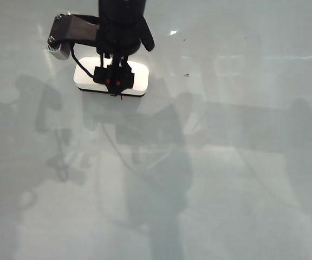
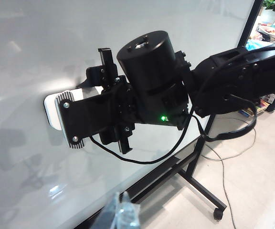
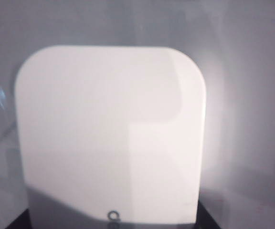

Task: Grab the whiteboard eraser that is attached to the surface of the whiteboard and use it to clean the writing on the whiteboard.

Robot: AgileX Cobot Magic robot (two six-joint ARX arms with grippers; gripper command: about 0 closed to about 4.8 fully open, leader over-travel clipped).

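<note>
We see the large glossy pale grey-white whiteboard [image 1: 226,162] filling the exterior view, its surface full of faint reflections and shadows. Near the top of that view, left of the middle, the white rounded-rectangle plastic whiteboard eraser [image 1: 140,76] sits flat against the board, a dark edge showing along its underside. Our right gripper [image 1: 114,81], black and reaching in from the top edge, is set on the eraser: its fingers [image 1: 124,80] lie across the white block's middle, spread to about its width and closed against it, so we read it as gripped. A tiny trace of thin red marker writing [image 1: 121,97] peeks out just below the eraser's lower edge, under the gripper; the rest is hidden.

In the left wrist view we look from the side at the right arm [image 2: 242,71] pressing its gripper [image 2: 113,100] to the board [image 2: 32,47], the eraser [image 2: 51,109] showing as a white block between the gripper and the board.

The right wrist view is almost filled by the eraser's [image 3: 109,133] pale face, blurred by closeness.

Our left gripper shows only its fingertips, at the bottom edge of the left wrist view.
</note>
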